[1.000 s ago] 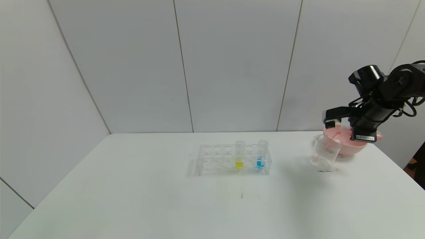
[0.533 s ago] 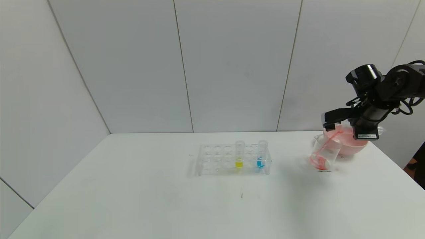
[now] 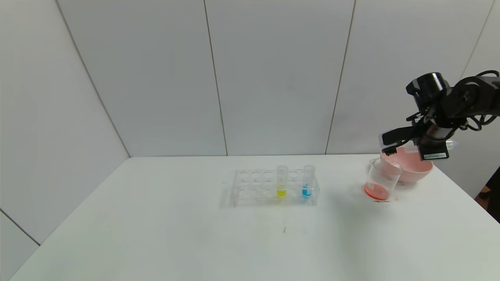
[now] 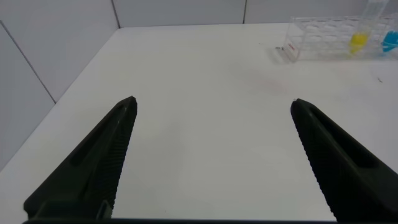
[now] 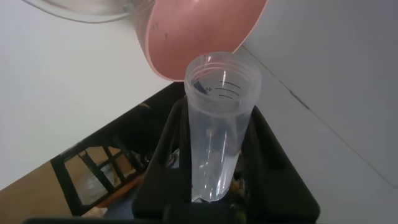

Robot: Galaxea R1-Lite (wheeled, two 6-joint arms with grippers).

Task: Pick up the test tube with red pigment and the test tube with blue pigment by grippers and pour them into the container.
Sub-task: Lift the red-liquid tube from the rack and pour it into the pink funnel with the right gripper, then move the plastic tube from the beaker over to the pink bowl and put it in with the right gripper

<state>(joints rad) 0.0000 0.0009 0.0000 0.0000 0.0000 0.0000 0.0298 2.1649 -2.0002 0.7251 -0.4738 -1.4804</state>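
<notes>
My right gripper [image 3: 387, 143] is shut on the test tube with red pigment [image 5: 217, 124], held tipped above the container [image 3: 381, 179] at the table's far right. The tube looks clear and empty in the right wrist view, its mouth pointing toward the pink bowl. The container, a clear beaker, holds orange-red liquid at its bottom; its rim shows in the right wrist view [image 5: 93, 9]. The test tube with blue pigment [image 3: 307, 183] stands upright in the clear rack [image 3: 254, 189]. My left gripper [image 4: 212, 102] is open and empty over bare table, outside the head view.
A yellow-liquid tube [image 3: 282, 183] stands in the rack beside the blue one. A pink bowl [image 3: 410, 168] sits right behind the container, close to the table's right edge. The rack also shows in the left wrist view [image 4: 323, 43].
The red stream from the tube into the container has stopped, and the liquid now lies pooled at the container's bottom. My right gripper has lifted slightly with the tube.
</notes>
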